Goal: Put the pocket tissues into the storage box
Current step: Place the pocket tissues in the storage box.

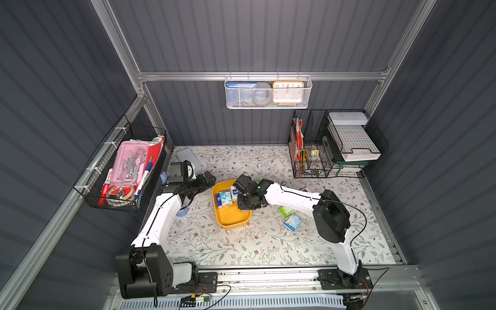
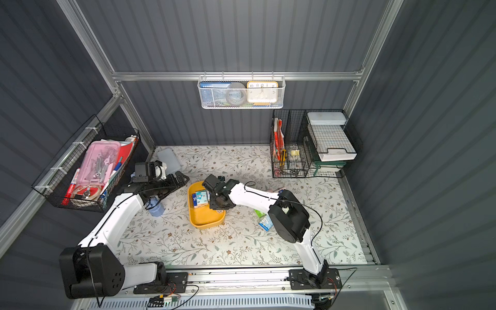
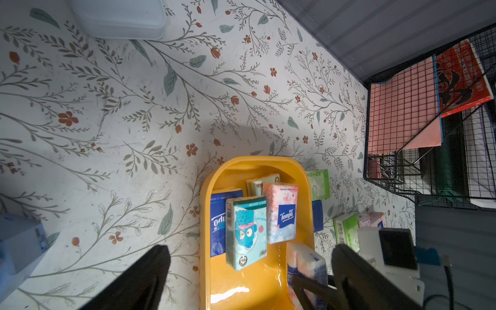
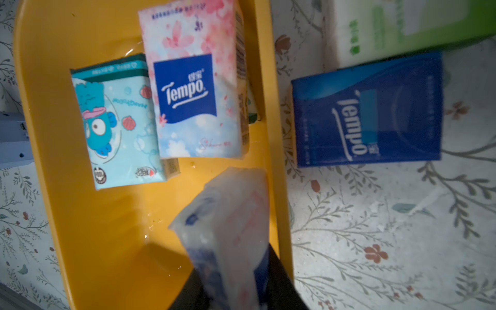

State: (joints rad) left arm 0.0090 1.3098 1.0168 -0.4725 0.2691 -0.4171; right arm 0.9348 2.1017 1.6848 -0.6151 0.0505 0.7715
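Observation:
The mustard-yellow storage box (image 1: 231, 226) (image 2: 206, 225) stands mid-table. Inside lie a light-blue cartoon packet (image 4: 118, 126) (image 3: 245, 230), a pink Tempo packet (image 4: 196, 86) and a dark blue one (image 3: 217, 220). My right gripper (image 4: 230, 290) (image 1: 240, 200) reaches down into the box, opening around a blurred pink-and-blue packet (image 4: 230, 228) (image 3: 306, 263). Outside the box, pocket tissues lie on the table: a dark blue packet (image 4: 367, 110), green ones (image 4: 402, 29) (image 1: 286, 211) and a light-blue one (image 1: 293, 222). My left gripper (image 3: 249, 271) (image 1: 206, 178) hovers open at the box's far-left end, holding nothing.
A flat grey-blue case (image 1: 188, 158) (image 3: 120, 18) lies at the back left. A pale blue carton (image 1: 185, 212) sits by the left arm. A black wire rack (image 1: 322, 150) stands at the back right. A wire basket (image 1: 120, 166) hangs on the left wall.

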